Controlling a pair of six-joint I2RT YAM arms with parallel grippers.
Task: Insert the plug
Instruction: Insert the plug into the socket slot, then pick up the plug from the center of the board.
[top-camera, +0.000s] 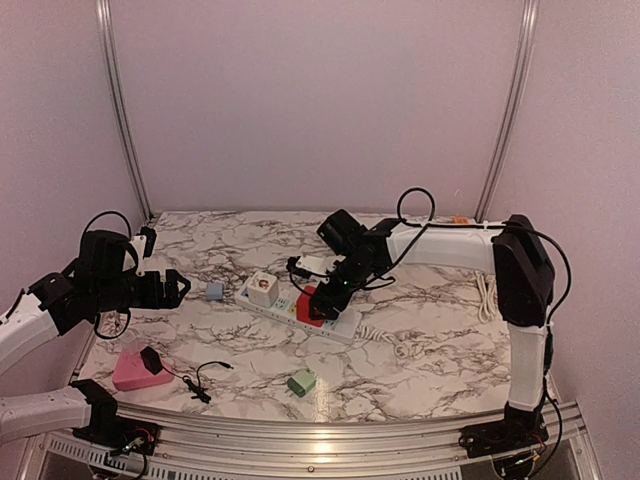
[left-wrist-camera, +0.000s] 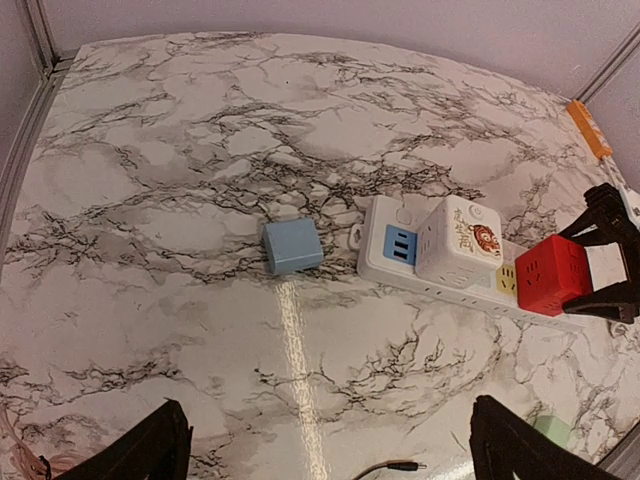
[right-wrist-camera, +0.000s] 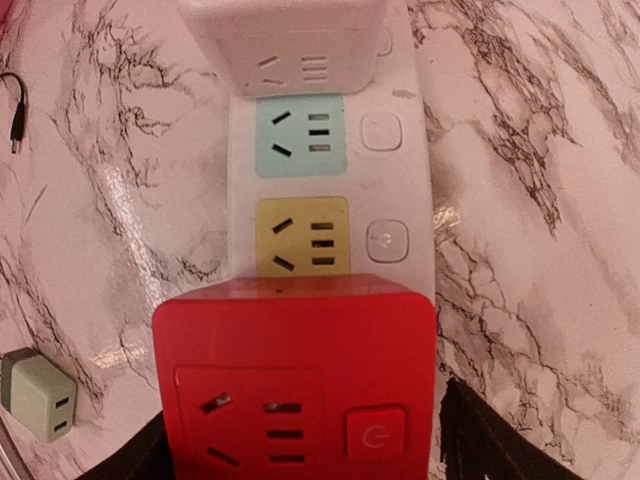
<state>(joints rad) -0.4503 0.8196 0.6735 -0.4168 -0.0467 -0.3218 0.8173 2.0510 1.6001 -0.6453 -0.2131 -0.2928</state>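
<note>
The plug is a red cube (right-wrist-camera: 295, 380) with a socket face and a power button. It stands on the near end of the white power strip (right-wrist-camera: 400, 180), next to the strip's yellow socket (right-wrist-camera: 303, 236). My right gripper (right-wrist-camera: 300, 455) straddles the red cube (top-camera: 311, 305) with a black finger on each side. A thin gap shows at the right finger (right-wrist-camera: 490, 445), so the jaws stand open. My left gripper (left-wrist-camera: 335, 455) hangs wide open and empty over bare marble, well left of the strip (left-wrist-camera: 380, 215).
A white cube adapter (left-wrist-camera: 460, 240) sits plugged in at the strip's far end. A small blue cube (left-wrist-camera: 292, 246) lies left of the strip. A green adapter (top-camera: 301, 382), a black cable (top-camera: 205, 380) and a pink box (top-camera: 135, 370) lie near the front edge.
</note>
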